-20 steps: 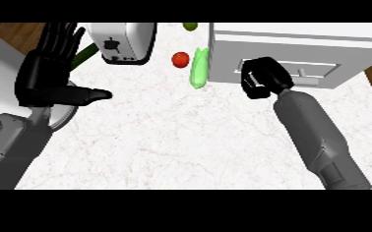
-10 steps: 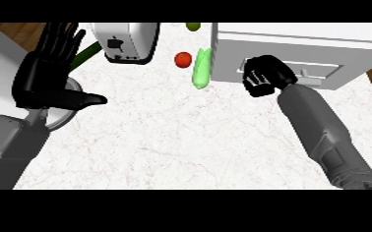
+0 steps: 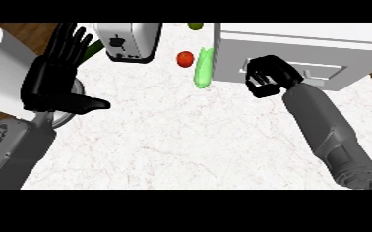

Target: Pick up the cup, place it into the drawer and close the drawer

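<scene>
At the far right of the marble bench (image 3: 181, 142), the robot's right hand (image 3: 267, 76) hovers against the front of the white drawer unit (image 3: 291, 44), fingers curled inward and, as far as can be seen, holding nothing; whether they touch the drawer's handle (image 3: 320, 66) cannot be told. The green vegetable (image 3: 203, 69) lies on the bench, just beside the unit's left edge and well apart from the curled hand. A red tomato (image 3: 185, 58) sits near the vegetable, a toaster (image 3: 129, 40) stands to its left, and a small green fruit (image 3: 195, 26) shows at the top edge. The left hand (image 3: 54, 81) rests at the left edge, fingers straight and upright, holding nothing, above a round plate (image 3: 62, 120).

With no cup seen outside the drawer, the job judged in hand is closing the drawer.
</scene>
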`<state>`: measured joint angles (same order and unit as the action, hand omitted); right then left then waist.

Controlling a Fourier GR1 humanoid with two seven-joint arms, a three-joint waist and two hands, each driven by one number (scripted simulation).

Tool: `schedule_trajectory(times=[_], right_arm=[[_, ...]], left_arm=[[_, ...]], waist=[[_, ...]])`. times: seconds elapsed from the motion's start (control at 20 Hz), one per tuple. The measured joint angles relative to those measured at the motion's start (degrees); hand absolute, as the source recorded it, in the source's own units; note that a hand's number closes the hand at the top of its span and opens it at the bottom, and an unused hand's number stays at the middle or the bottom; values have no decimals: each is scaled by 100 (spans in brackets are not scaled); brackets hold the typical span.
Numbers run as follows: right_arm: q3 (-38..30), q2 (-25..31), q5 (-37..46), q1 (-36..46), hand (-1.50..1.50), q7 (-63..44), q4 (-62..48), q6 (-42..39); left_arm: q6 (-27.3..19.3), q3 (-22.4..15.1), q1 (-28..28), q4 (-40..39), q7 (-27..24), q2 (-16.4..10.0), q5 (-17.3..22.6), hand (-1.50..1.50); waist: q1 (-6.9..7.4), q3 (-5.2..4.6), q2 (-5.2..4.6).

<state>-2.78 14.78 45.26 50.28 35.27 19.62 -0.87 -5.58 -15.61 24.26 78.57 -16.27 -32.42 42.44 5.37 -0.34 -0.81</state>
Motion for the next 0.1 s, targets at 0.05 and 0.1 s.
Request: schedule_trajectory(times=[0.05,0.1], right_arm=[[-23,4,-22,5,150,37,-16,-16],[-35,10,-32,3,150,78,-21,-14]], left_arm=[[10,7,16,-10,12,5,7,-150],[29,-15,-1,-36,-23,28,-19,-150]], waist=[[2,3,-2],[6,2,-8]])
